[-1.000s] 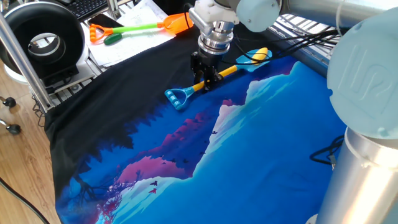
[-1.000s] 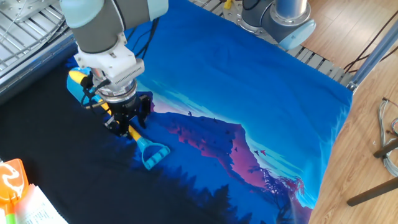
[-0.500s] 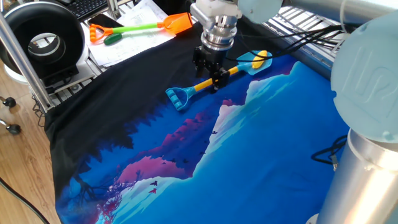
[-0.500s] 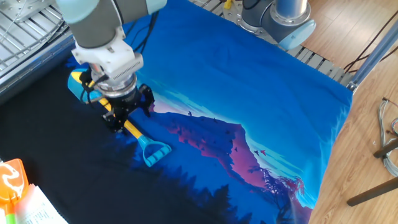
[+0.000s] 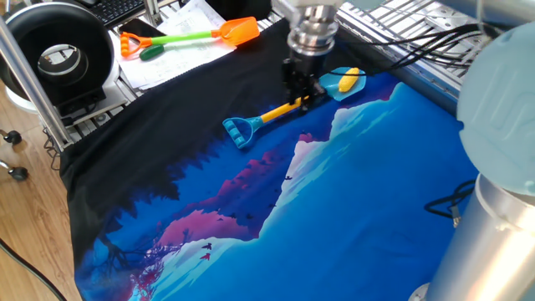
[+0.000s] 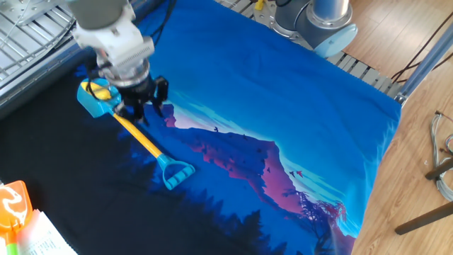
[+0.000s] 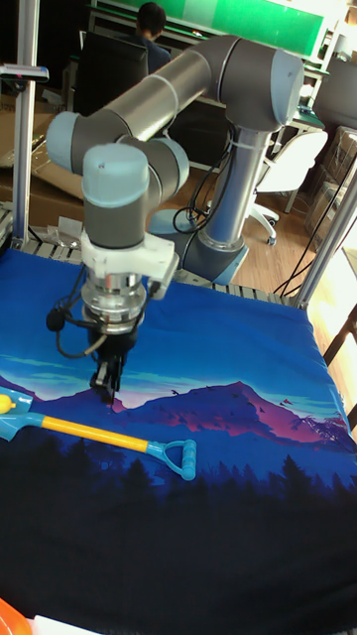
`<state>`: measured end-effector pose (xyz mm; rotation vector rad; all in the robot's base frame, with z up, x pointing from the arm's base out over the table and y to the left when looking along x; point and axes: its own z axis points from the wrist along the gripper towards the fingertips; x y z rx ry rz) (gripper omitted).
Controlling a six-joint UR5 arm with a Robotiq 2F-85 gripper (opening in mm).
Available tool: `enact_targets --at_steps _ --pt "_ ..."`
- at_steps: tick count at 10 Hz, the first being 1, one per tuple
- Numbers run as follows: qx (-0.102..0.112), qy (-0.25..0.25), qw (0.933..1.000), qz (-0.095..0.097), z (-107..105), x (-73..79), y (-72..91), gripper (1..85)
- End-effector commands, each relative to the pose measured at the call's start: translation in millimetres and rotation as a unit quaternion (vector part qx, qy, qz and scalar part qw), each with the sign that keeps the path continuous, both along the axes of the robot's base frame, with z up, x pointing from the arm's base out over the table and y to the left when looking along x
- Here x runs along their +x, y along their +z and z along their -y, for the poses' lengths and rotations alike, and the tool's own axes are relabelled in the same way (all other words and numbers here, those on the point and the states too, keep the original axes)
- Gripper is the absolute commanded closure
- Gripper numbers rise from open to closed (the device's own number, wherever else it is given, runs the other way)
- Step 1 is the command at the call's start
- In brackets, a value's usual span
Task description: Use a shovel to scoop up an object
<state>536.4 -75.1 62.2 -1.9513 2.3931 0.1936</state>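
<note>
The shovel [image 5: 272,112] lies flat on the printed cloth, its light-blue blade [image 5: 341,82] at the far end and its blue D-handle [image 5: 237,131] nearer the black part. The small yellow object [image 5: 351,73] rests on the blade, and it also shows as the object [image 6: 99,91] in the other fixed view and the object [image 7: 3,402] at the left edge of the tall view. My gripper [image 5: 303,94] points down over the yellow shaft close to the blade's neck. Its fingers [image 6: 128,110] look spread, with nothing lifted. In the tall view the gripper [image 7: 105,385] hangs above the shovel [image 7: 99,433].
An orange-bladed, green-shafted toy shovel [image 5: 188,36] lies on papers at the table's far left. A black round device [image 5: 58,50] stands on a metal frame beside it. Cables run behind the blade. The arm's base [image 6: 318,21] stands at the cloth's far edge.
My gripper has travelled along the shaft from near its middle toward the blade. The shovel and the yellow object have stayed where they were.
</note>
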Motion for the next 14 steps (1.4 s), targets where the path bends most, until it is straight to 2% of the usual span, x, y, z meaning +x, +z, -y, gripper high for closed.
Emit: enact_targets --at_steps 1,2,3,4,5,7,8,9,11,12,14 --pt "-0.01 -0.047 0.9988 -0.011 20 -23.4 24.0 71.7" --pt "-0.002 -0.061 0.9981 -0.012 18 -26.2 28.8 83.7" --pt "0.011 -0.073 0.9972 -0.009 12 -25.3 32.5 83.7" --pt "0.015 -0.083 0.9964 0.0 12 -21.7 35.1 83.7" --pt "0.004 -0.104 0.9946 0.005 20 -21.4 37.8 83.7" --pt "0.005 -0.171 0.9853 0.002 17 -23.4 45.9 83.7" --pt "0.004 -0.199 0.9798 0.011 16 -17.6 49.6 84.0" --pt "0.0 -0.223 0.9744 0.028 16 -7.0 51.6 84.0" --pt "0.007 -0.25 0.9674 0.042 10 4.2 53.7 84.0" --pt "0.015 -0.259 0.9649 0.041 6 5.6 54.4 84.0" --pt "0.013 -0.265 0.9632 0.04 7 6.9 53.1 84.0"
